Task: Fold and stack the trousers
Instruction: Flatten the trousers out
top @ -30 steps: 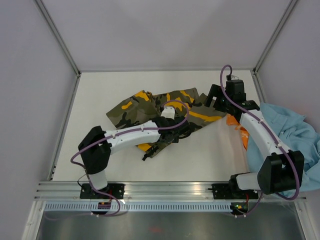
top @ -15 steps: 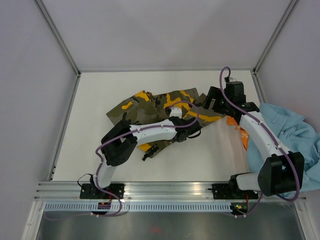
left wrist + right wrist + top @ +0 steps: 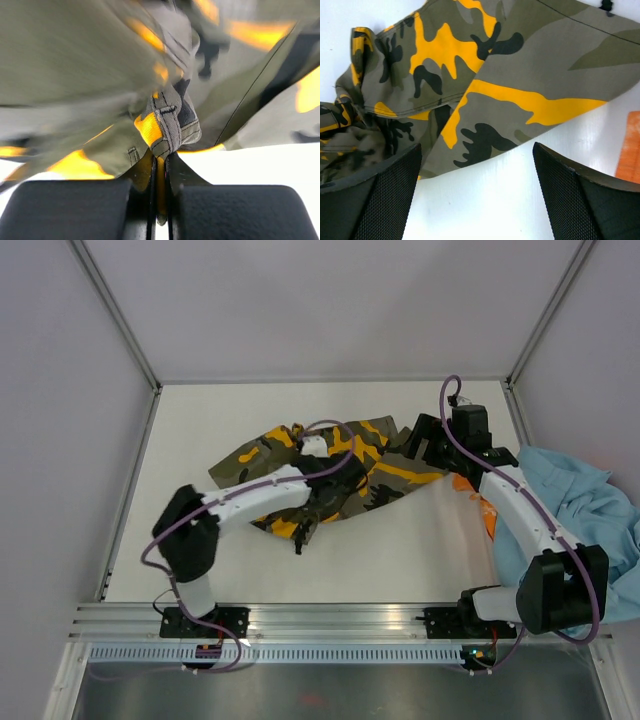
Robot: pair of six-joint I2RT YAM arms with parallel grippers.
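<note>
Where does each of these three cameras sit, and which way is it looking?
Top external: above and behind, looking down on the table; left arm, right arm and trousers show.
Left wrist: looks along the left gripper, shut on a trouser fold.
Right wrist: looks down past the open right gripper at cloth.
Shared: all see the trousers.

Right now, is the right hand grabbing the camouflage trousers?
No, the right hand hangs wide open over the trousers, pinching nothing.
</note>
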